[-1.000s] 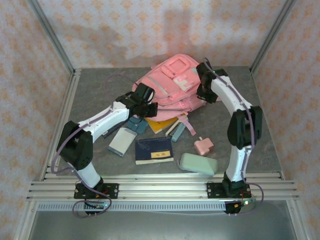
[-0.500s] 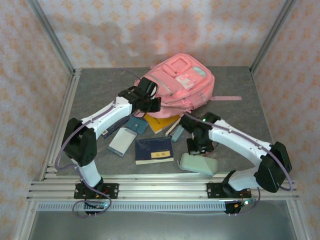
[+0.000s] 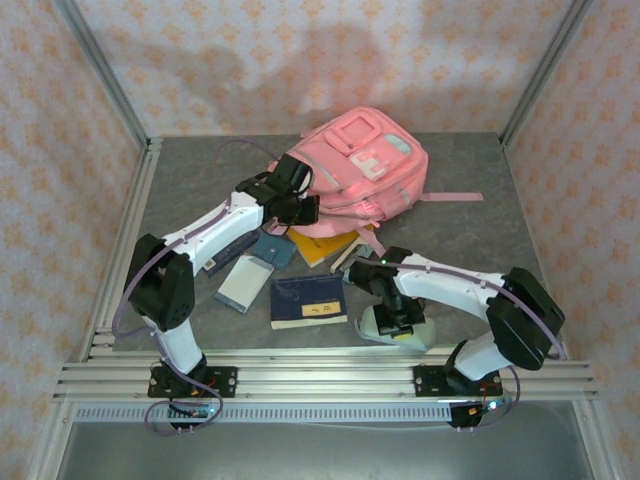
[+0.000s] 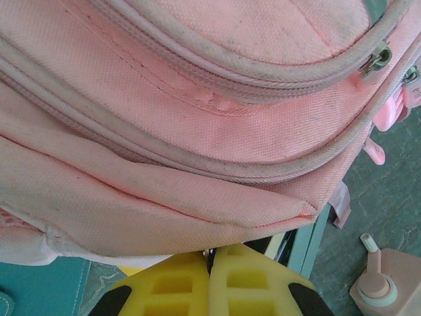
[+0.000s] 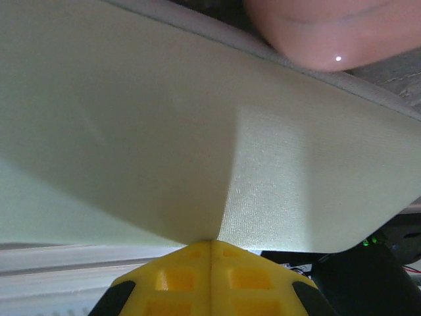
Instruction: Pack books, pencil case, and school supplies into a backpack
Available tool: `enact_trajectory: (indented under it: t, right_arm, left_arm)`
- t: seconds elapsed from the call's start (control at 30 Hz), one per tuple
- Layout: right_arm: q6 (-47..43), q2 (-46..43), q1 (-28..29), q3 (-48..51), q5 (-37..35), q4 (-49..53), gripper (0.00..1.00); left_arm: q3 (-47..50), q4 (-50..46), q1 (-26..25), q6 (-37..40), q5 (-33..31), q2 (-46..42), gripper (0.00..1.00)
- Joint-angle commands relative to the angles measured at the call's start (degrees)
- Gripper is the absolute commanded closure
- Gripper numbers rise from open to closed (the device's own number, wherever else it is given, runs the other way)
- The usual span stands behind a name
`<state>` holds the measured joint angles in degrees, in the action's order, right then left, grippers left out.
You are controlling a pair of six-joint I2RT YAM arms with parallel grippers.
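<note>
The pink backpack stands at the back centre. My left gripper is shut at its near-left lower edge; in the left wrist view the gripper pinches the backpack's bottom seam, with a small metal glint between the tips. The mint pencil case lies near the front edge with my right gripper on top of it. Close up, that gripper is shut at the smooth pencil case. A navy book, an orange-yellow book and a pale blue-grey book lie between the arms.
A teal square pad and a narrow white-and-teal piece lie by the orange book. The pink gadget sits just beyond the pencil case. A pink strap trails right of the backpack. Metal rails run along the front edge.
The right arm swung from the backpack's right side down to the pencil case with its gripper shut. The backpack shifted and its strap now lies out to the right. The left gripper barely moved.
</note>
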<state>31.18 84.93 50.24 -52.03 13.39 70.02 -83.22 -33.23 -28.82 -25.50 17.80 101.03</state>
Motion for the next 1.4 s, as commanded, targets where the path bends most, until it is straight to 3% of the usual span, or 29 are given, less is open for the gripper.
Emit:
enact_trajectory:
  t: [0.0,0.27,0.5,0.53,0.63,0.67,0.73,0.83,1.07,1.27,1.3,1.37]
  right_arm:
    - [3.11,1.95,0.31,-1.34,-10.91,-0.37,1.00]
    - [3.69,2.23,-2.98,-5.75,-25.03,1.35,1.00]
    - [-2.71,-6.36,-6.08,-17.20,-18.59,-5.17,0.97]
    - [-2.28,-6.25,-7.55,-19.52,-16.64,-6.90,0.91]
    - [2.94,-0.99,-11.70,-27.38,-11.17,-9.66,0.57]
    - [5.52,1.09,-12.62,-29.70,-9.77,-10.44,0.50]
    - [13.25,5.04,-14.24,-33.53,-6.60,-13.95,0.40]
    - [27.98,7.80,-16.49,-33.01,-0.97,-25.38,0.33]
    - [53.84,11.82,-18.07,-26.99,2.46,-43.82,0.35]
    - [57.99,14.70,-18.48,-24.62,2.31,-54.12,0.41]
    - [57.50,15.47,-18.50,-25.11,2.43,-54.68,0.45]
    - [54.99,16.69,-18.58,-27.54,1.87,-51.67,0.64]
  left_arm:
    - [-2.30,1.07,0.69,0.62,-0.21,-1.93,1.00]
    - [-2.21,0.63,0.91,0.54,-0.23,-2.40,1.00]
    - [-1.73,1.14,0.89,-0.32,2.36,-2.66,1.00]
    - [-1.60,1.32,0.91,-0.51,2.69,-2.73,1.00]
    - [-1.64,1.64,0.78,-1.17,3.70,-2.74,1.00]
    - [-1.59,1.76,0.83,-1.38,3.98,-2.81,1.00]
    - [-1.76,2.02,0.70,-1.99,4.42,-2.86,1.00]
    - [-2.27,2.32,0.44,-2.62,5.13,-2.90,1.00]
    - [-3.40,2.03,-0.55,-3.06,5.13,-3.30,1.00]
    - [-3.70,2.10,-1.89,-3.33,5.36,-3.48,1.00]
    - [-3.70,2.07,-2.07,-3.30,5.40,-3.48,1.00]
    - [-3.62,2.04,-2.18,-3.18,5.40,-3.56,1.00]
